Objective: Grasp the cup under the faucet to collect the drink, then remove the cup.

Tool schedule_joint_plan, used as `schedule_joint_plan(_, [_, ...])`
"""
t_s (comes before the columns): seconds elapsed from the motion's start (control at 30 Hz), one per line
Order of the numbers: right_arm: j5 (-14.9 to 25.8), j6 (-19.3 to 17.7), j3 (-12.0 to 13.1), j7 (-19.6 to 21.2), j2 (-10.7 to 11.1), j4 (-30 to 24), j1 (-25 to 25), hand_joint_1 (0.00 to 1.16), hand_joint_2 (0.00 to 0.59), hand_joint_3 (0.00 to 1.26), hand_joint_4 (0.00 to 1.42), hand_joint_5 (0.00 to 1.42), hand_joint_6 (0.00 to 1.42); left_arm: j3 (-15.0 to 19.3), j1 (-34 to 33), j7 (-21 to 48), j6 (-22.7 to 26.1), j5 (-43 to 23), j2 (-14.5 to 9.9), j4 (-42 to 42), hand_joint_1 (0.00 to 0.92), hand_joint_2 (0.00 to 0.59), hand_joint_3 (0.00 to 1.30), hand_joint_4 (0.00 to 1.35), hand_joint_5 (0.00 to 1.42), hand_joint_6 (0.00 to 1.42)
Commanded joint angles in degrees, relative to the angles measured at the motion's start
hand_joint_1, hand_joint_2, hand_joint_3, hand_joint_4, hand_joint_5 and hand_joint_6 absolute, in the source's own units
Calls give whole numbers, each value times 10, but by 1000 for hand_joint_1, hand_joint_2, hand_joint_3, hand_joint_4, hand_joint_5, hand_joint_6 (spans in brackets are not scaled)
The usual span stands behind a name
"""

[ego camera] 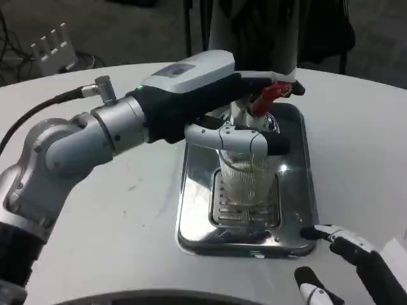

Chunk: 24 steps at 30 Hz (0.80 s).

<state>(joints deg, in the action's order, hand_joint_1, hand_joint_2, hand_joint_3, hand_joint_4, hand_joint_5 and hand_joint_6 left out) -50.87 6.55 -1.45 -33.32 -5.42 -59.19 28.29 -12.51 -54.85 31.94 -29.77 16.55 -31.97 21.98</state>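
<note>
The left hand (219, 105) is reaching across from the left, and its white-and-black fingers (236, 136) are around the faucet, above the clear ribbed cup (245, 181). The cup is standing upright beneath those fingers, its base resting on the slotted grate (245, 213) in the middle of the shiny metal drip tray (194, 216). Just above and behind the fingers, the red faucet lever (266, 98) is showing, with the hand's upper finger lying beside it; whether they are touching cannot be told. The right hand (356, 264) is waiting low at the near right, its 2 visible fingers (340, 236) lying apart and holding nothing, 1 fingertip sitting just beside the tray's near right corner. Everything is standing on the white table (114, 235).
</note>
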Motion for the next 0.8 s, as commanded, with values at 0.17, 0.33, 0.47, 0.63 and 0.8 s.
schedule_joint_plan(0.17, [127, 144, -13, 22, -3, 11, -84, 453, 308, 110, 98, 210, 208, -24, 4, 16, -21, 21, -9, -12, 0, 113, 221, 171, 258, 385])
schedule_joint_plan(0.33, [137, 165, -31, 68, 20, 52, -126, 545, 254, 48, 77, 195, 216, -23, 3, 17, -22, 21, -14, -15, 0, 112, 220, 171, 258, 375])
schedule_joint_plan(0.47, [145, 161, -38, 97, 32, 83, -146, 596, 232, 27, 76, 184, 212, -22, 4, 18, -22, 21, -18, -18, 0, 112, 220, 171, 258, 370])
schedule_joint_plan(0.63, [163, 154, -39, 141, 41, 136, -177, 614, 224, 16, 74, 175, 212, -20, 6, 21, -21, 18, -24, -21, 0, 112, 220, 171, 258, 367])
schedule_joint_plan(0.8, [166, 158, -46, 184, 46, 182, -224, 620, 221, 15, 68, 171, 212, -19, 8, 24, -19, 16, -29, -27, 0, 112, 220, 171, 258, 366])
